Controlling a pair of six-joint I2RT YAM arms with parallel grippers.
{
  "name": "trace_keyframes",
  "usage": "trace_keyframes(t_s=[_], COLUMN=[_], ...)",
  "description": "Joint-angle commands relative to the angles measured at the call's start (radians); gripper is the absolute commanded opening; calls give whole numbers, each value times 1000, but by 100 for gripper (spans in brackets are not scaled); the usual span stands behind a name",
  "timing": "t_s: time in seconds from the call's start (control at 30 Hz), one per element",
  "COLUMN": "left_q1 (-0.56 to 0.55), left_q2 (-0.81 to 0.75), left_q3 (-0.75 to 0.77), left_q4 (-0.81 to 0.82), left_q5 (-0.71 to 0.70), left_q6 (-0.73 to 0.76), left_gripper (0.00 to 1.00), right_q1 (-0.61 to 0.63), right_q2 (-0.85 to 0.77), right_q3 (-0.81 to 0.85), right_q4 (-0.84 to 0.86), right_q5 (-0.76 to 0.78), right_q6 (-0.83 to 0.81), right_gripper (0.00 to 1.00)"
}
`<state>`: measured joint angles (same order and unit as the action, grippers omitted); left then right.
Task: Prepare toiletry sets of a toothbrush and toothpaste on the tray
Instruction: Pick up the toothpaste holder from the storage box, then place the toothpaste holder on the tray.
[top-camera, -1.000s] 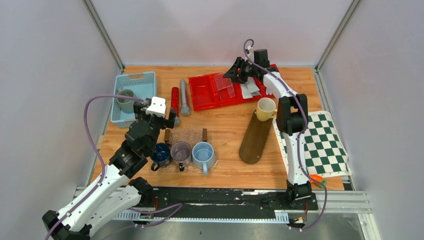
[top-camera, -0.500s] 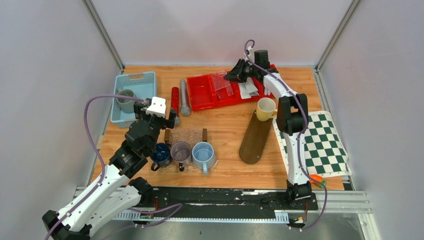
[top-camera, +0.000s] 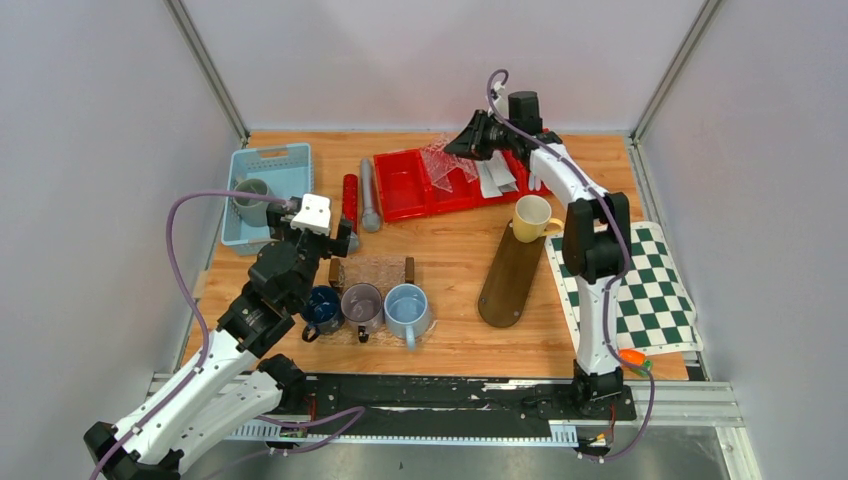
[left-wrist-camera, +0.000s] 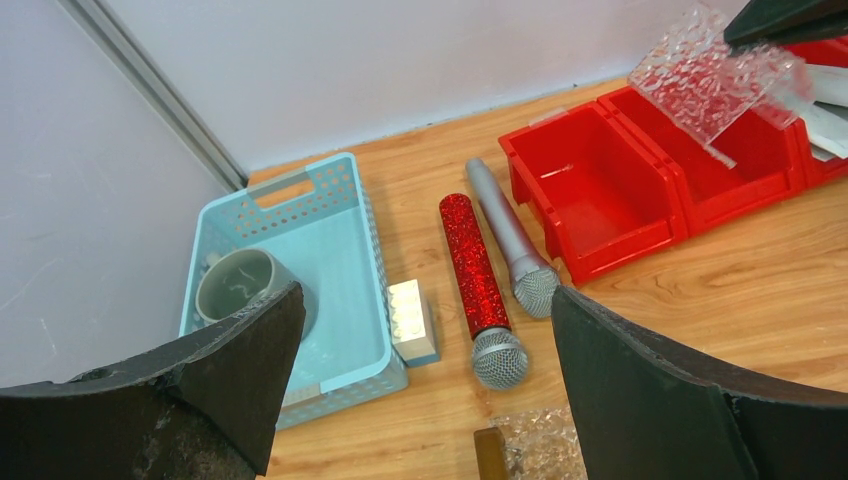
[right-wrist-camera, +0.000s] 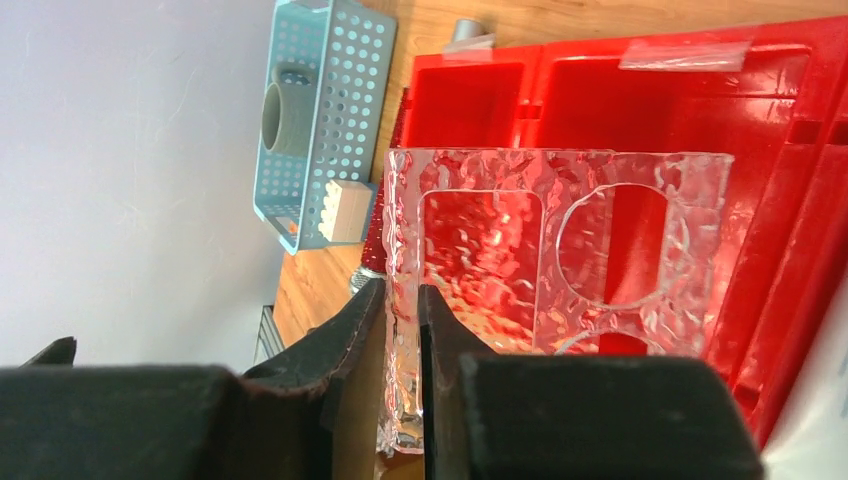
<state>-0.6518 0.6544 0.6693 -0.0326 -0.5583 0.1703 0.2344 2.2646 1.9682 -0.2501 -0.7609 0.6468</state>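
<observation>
Your right wrist view shows the grip best. The right gripper (right-wrist-camera: 400, 300) has its two fingers pressed almost together on the left edge of the tray (right-wrist-camera: 550, 170), with just the thin sheet between them. The same view gives you the tray's make: a clear, bumpy plastic sheet with a rectangular panel and round holes beside it.

From the top you see that the tray hangs tilted in the air over the middle of the red bin (top-camera: 400, 185). The right arm is stretched far to the back of the table, with its wrist turned to the left. The toothpaste (top-camera: 497, 180), flat pale tubes, lies in the right part of the bin, just beside the tray. I cannot make out a toothbrush among them.

Your left wrist view shows the left gripper (left-wrist-camera: 428, 300) wide open, with nothing between the fingers. Below it lie a glittery red microphone (left-wrist-camera: 475, 280) and a smooth grey microphone (left-wrist-camera: 510, 240), side by side. A small white block (left-wrist-camera: 412, 320) touches the perforated basket (left-wrist-camera: 330, 200), and a grey mug (left-wrist-camera: 240, 285) stands inside. From the top, the left arm is bent at the elbow.
</observation>
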Motion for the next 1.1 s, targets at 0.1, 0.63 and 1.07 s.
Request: trace_keyframes(t_s=[0.1, 0.63, 1.07], left_q1=[4, 4, 4], left_q2=[-16, -29, -22], left_q3=[3, 3, 2], left_q4=[37, 37, 40], left_q5=[-10, -24, -37], left_q6=[7, 11, 12], left_gripper=[100, 100, 100], right_q1=[1, 198, 421], right_q2=[-244, -680, -913], right_q3=[-107, -503, -723], right_q4=[24, -150, -322], right_q5=[89, 542, 1033], right_q6=[-68, -143, 93], right_gripper=[0, 0, 0])
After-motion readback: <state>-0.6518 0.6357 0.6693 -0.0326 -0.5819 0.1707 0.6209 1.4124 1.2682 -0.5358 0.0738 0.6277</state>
